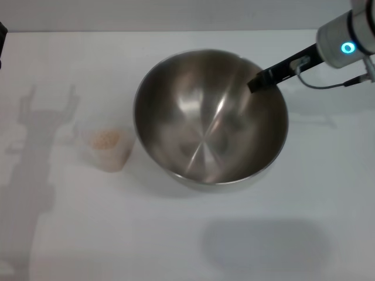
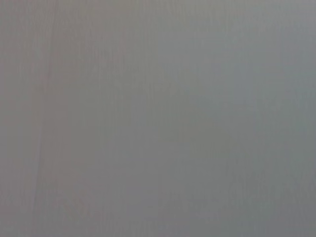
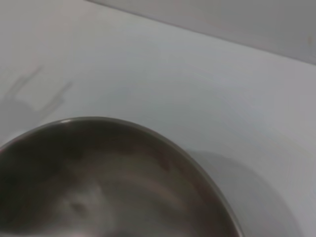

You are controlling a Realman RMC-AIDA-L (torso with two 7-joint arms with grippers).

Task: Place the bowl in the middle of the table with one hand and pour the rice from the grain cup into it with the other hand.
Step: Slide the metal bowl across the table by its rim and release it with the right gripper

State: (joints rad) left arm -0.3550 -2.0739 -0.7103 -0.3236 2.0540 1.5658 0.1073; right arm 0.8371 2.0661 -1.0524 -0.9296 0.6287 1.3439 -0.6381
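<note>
Near surface: the white surface (image 1: 246, 246) in front of the bowl carries only a soft shadow; nothing of the task lies there.
Grain cup: the grain cup (image 1: 106, 147) stands upright on the left, just beside the bowl's left wall, seemingly apart from it though the gap is too slim to be sure. No hand is on it.
Rice: the rice (image 1: 106, 139) sits as a small pale heap inside the cup; none shows in the bowl.
Bowl: the bowl (image 1: 193, 129) rests about mid-surface, open side up, its inside bare. The right wrist view looks down past its rim (image 3: 163, 138) to the surface beyond.
Right hand: the right hand (image 1: 265, 77) reaches in from the far right and meets the bowl's far-right rim. Its dark tip lies over the rim, so I cannot tell whether it is clamped on the rim or apart.
Left hand: the left wrist view gives only a blank grey field, but the hand is open and empty.
Deciding relation: the cup lies left of the bowl, on the left arm's side and well apart from the right hand, so I judge the left arm the one to fetch it and tip it rightward over the rim.
</note>
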